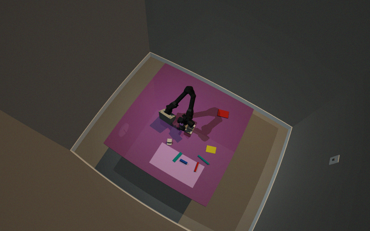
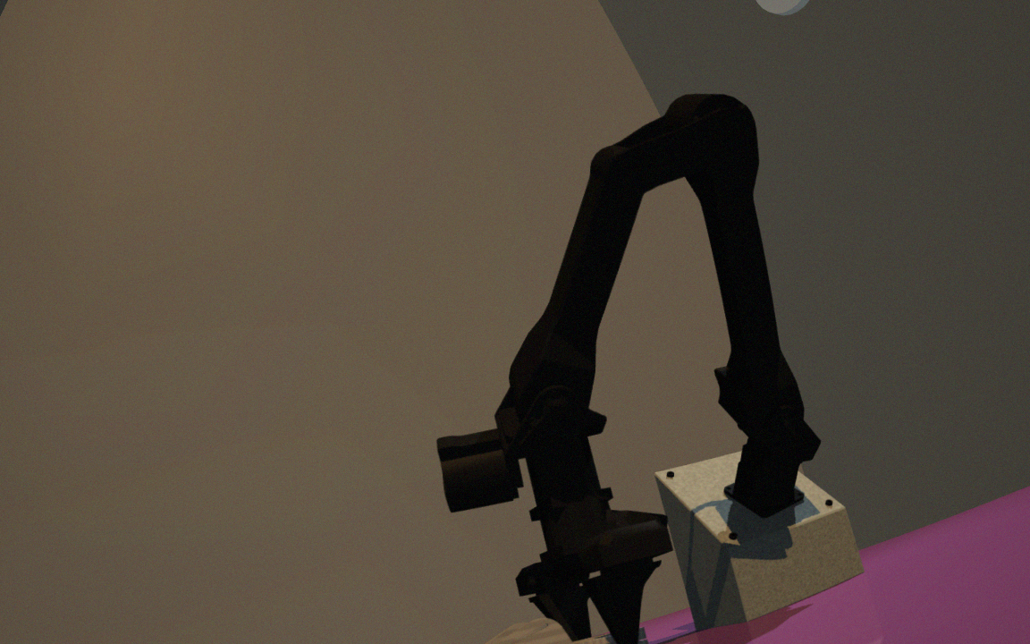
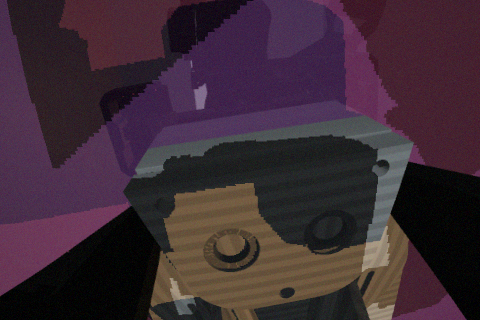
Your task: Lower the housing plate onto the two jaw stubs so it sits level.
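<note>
The housing plate (image 3: 210, 220) (image 1: 189, 130) shows grey and tan under shadows, with two ringed round holes across its middle in the wrist view. Something round, probably a stub, fills the left hole (image 3: 231, 246); the right hole (image 3: 329, 229) is in shadow. Parts of the jaws show past its sides, on the right (image 3: 400, 250) and left (image 3: 157, 282). The plate lies over them; whether it is fully level and closed I cannot tell. My gripper (image 3: 268, 189) (image 2: 603, 628) is open, its black fingers still down close beside the plate's left and right edges. The pins are hidden.
The arm's base block (image 2: 798, 568) (image 1: 166, 117) is close by. A red block (image 1: 223, 113), a yellow square (image 1: 211, 149) and a small white block (image 1: 169, 141) lie on the magenta table (image 1: 140, 134). Teal, blue and red bars lie on or near the pale mat (image 1: 166, 166).
</note>
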Controlling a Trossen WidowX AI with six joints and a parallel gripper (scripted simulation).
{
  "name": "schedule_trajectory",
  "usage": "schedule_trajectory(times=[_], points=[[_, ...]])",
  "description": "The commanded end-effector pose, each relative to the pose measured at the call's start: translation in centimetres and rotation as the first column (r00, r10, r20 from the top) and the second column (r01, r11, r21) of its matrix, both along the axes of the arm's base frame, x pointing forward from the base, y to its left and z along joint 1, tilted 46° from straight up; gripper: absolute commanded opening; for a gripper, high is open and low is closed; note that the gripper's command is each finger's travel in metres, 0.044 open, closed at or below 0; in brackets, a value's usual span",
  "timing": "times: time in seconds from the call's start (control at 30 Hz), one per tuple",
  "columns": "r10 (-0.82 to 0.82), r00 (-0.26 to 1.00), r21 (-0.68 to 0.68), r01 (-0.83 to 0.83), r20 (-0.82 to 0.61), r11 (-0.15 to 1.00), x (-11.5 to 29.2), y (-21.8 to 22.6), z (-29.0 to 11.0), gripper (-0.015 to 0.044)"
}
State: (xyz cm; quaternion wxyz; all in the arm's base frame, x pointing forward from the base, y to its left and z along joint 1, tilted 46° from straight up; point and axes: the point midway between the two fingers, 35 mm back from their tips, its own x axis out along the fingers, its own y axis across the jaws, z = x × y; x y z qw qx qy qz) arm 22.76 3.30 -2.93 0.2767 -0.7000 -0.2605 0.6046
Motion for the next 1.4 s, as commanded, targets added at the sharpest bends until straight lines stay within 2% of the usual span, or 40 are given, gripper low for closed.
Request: schedule_trajectory(times=[0.0, 0.47, 0.77, 0.97, 1.17, 1.37], points=[[-0.001, 1.0, 0.001, 0.001, -0.002, 1.0, 0.0, 0.0, 0.0, 0.044], [-0.001, 1.0, 0.0, 0.001, -0.002, 1.0, 0.0, -0.2, 0.1, 0.044], [0.008, 1.0, 0.001, -0.008, 0.0, 1.0, -0.9, -5.0, 5.0, 0.044], [-0.001, 1.0, 0.003, 0.001, -0.004, 1.0, -0.7, -4.8, 4.5, 0.044], [0.008, 1.0, -0.001, -0.008, -0.002, 1.0, -3.2, -8.5, 8.2, 0.044], [0.008, 1.0, 0.0, -0.008, -0.002, 1.0, -3.3, -8.6, 8.4, 0.044]])
